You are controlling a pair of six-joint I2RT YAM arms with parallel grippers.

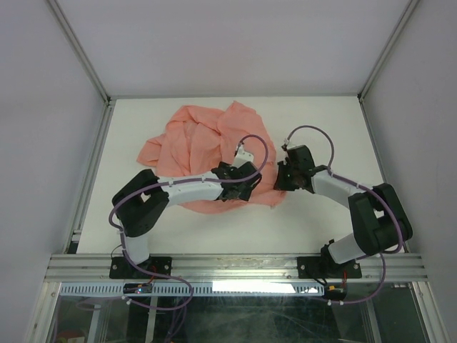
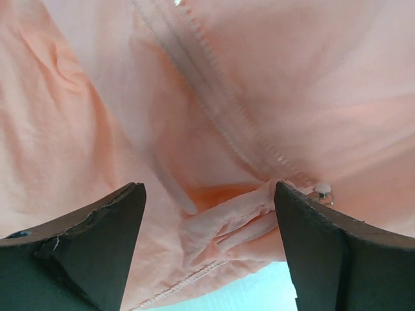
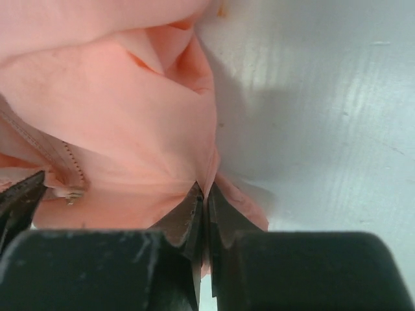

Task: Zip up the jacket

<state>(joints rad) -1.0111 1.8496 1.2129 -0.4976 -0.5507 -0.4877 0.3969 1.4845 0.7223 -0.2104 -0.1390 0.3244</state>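
The salmon-pink jacket (image 1: 203, 139) lies crumpled on the white table (image 1: 328, 128), left of centre. My left gripper (image 1: 240, 187) hovers over its near right part, open. In the left wrist view the gripper (image 2: 207, 253) straddles a folded bit of hem (image 2: 227, 223). The zipper track (image 2: 214, 103) runs diagonally above it, down to a small silver metal piece (image 2: 322, 192) by the right finger. My right gripper (image 1: 281, 179) is shut on the jacket's right corner; the right wrist view shows the gripper (image 3: 206, 194) pinching a fabric edge (image 3: 149, 116).
Grey metal rails (image 1: 93, 164) frame the table on the left and right. Bare table surface (image 3: 324, 97) lies to the right of the jacket. A dark finger of the left gripper (image 3: 19, 197) shows at the left edge of the right wrist view.
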